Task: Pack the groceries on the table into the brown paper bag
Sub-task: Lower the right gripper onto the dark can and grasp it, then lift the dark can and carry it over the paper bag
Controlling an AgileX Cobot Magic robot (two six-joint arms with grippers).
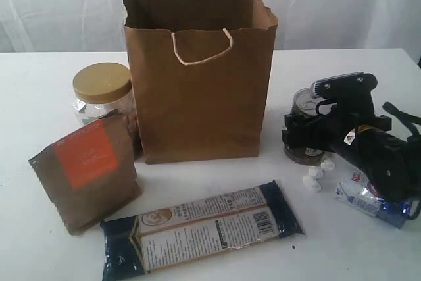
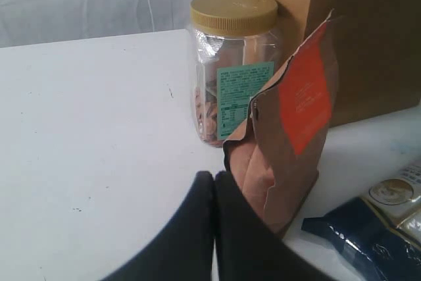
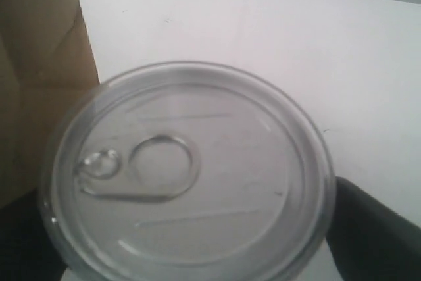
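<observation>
The brown paper bag (image 1: pixel 200 83) stands open and upright on the table (image 1: pixel 39 97). To its left are the gold-lidded jar (image 1: pixel 102 90) and the brown pouch with orange label (image 1: pixel 85 169). The long dark-blue packet (image 1: pixel 204 228) lies flat in front. To the right of the bag, my right gripper (image 1: pixel 306 126) is open, with a finger (image 3: pixel 375 228) on each side of the dark tin can (image 3: pixel 187 169), which stands on the table. My left gripper (image 2: pixel 214 185) is shut and empty, held well above the table, back from the pouch (image 2: pixel 296 129), with the jar (image 2: pixel 233 64) beyond. It is out of the exterior view.
A small blue-silver packet (image 1: pixel 362 199) lies partly under my right arm. A few small white lumps (image 1: pixel 316 176) sit beside the can's base. The dark-blue packet's end (image 2: pixel 368 228) lies near the pouch. A white curtain hangs behind the table.
</observation>
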